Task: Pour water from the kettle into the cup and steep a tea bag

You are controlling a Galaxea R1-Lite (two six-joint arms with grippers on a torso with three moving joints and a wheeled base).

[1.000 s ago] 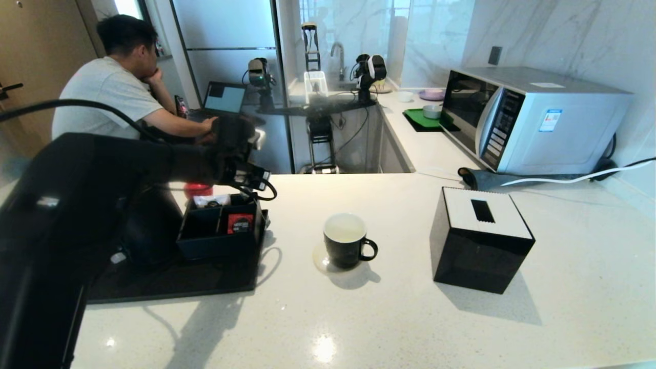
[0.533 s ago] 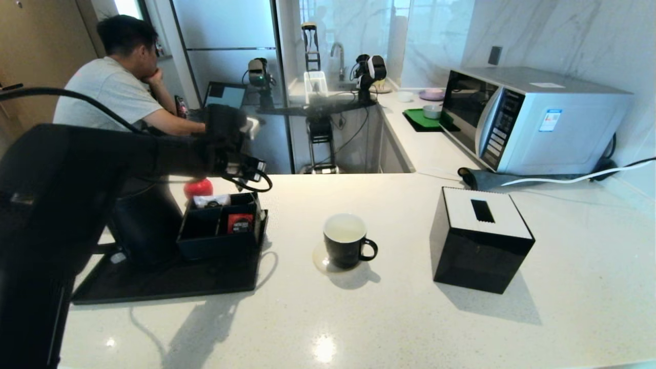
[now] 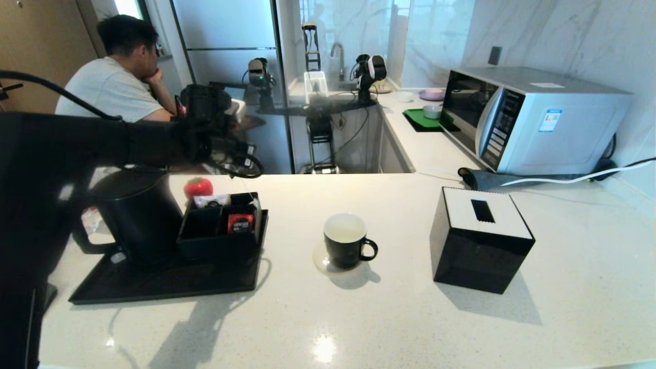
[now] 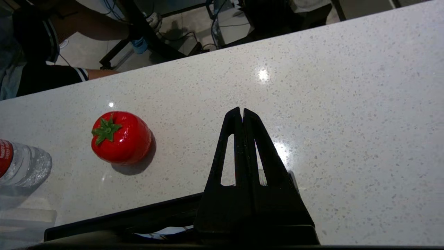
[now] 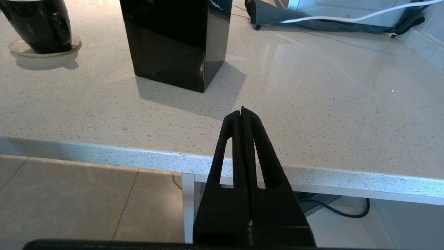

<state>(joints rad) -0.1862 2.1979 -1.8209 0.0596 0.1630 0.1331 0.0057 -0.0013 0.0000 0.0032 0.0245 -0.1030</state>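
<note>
The tall black kettle (image 3: pixel 137 215) stands on the left of a black tray (image 3: pixel 169 284), handle toward the counter's left edge. The black cup (image 3: pixel 345 241), white inside, sits on a round coaster mid-counter, and its lower part also shows as the cup (image 5: pixel 38 24) in the right wrist view. A tea bag's thin string runs from my left gripper down to the compartment box. My left gripper (image 4: pixel 242 111) is shut on the string. It hangs high above the back edge of the compartment box (image 3: pixel 220 225), over bare counter. My right gripper (image 5: pixel 242 110) is shut and empty, parked low before the counter's front edge.
A red tomato-shaped timer (image 4: pixel 119 137) sits behind the box, with a water bottle (image 4: pixel 20 166) beside it. A red-labelled sachet (image 3: pixel 240 223) lies in the box. A black tissue box (image 3: pixel 482 241) stands right of the cup, a microwave (image 3: pixel 533 118) is at the back right, and a person sits beyond the counter.
My left arm has risen and drawn back to the left, uncovering the kettle and the tray's left side. The cup and boxes have not moved.
</note>
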